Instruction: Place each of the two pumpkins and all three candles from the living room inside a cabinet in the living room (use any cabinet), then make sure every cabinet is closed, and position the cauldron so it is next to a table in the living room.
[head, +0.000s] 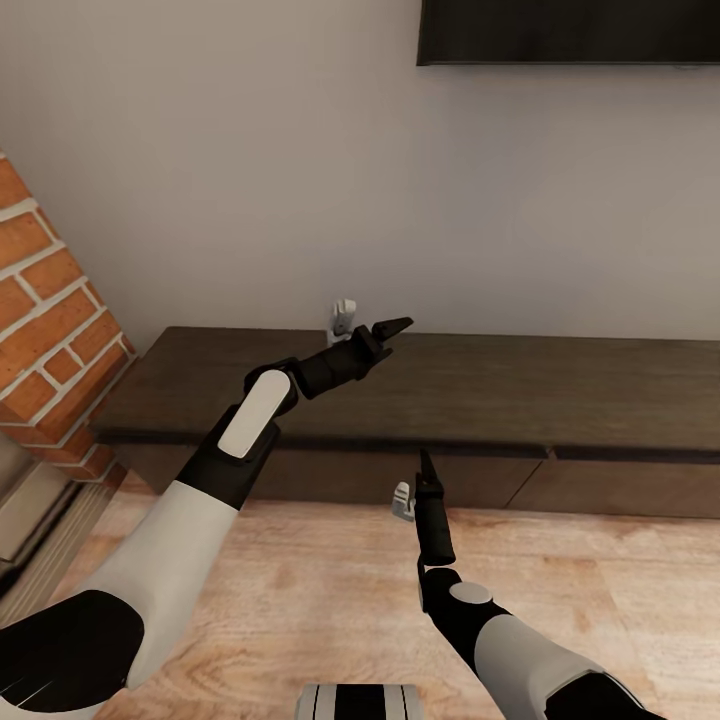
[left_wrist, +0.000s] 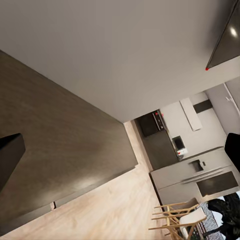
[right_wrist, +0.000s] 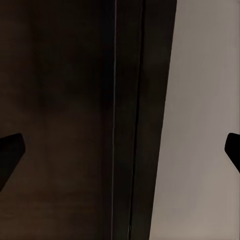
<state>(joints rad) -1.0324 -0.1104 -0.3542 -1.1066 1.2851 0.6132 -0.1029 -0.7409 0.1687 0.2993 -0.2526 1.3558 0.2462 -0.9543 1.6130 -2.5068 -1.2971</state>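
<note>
The long, low, dark brown cabinet (head: 480, 385) runs along the grey wall, and its flat fronts look shut, with no pale inside showing. My left gripper (head: 375, 316) hovers open over the left part of the cabinet's top (left_wrist: 60, 140), nothing between its fingers. My right gripper (head: 413, 476) is open too, pointing at the cabinet's front (right_wrist: 60, 100) just below the top's edge, close to it. Two dark fingertips show at the sides of the right wrist view. The pumpkins, the candles and the cauldron are out of view.
A red brick fireplace (head: 50, 300) juts out at the left of the cabinet. A dark TV (head: 570, 30) hangs on the wall above. Wood floor (head: 600, 580) lies in front. The left wrist view looks past the cabinet's end toward a kitchen with a fridge (left_wrist: 200, 175) and wooden chairs (left_wrist: 175, 215).
</note>
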